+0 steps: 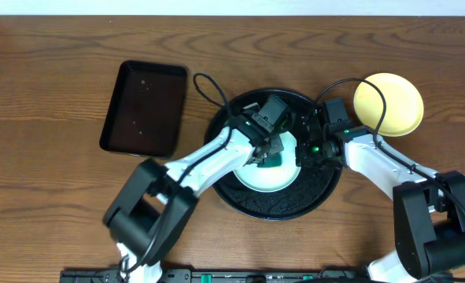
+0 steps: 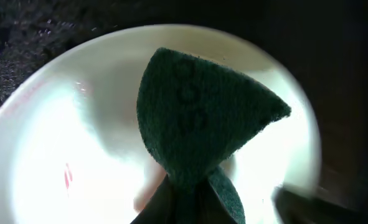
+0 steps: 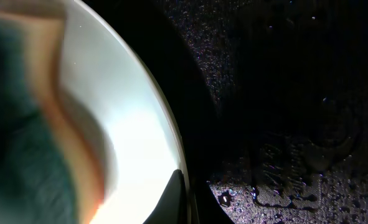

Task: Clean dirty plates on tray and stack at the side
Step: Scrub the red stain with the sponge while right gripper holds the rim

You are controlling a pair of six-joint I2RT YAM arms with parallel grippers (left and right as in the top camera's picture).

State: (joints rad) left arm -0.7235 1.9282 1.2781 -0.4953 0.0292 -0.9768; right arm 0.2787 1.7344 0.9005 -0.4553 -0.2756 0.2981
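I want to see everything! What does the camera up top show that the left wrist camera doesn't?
Only the overhead view: the yellow plate sitting on the table, and the rectangular black tray. Only the left wrist view: a thin red smear near the plate's left edge. Both views: the green scrub pad over the pale plate.

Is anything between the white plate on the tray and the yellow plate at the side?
Only the right gripper, shut on the rim of the white plate, and the low rim of the tray lie between them.
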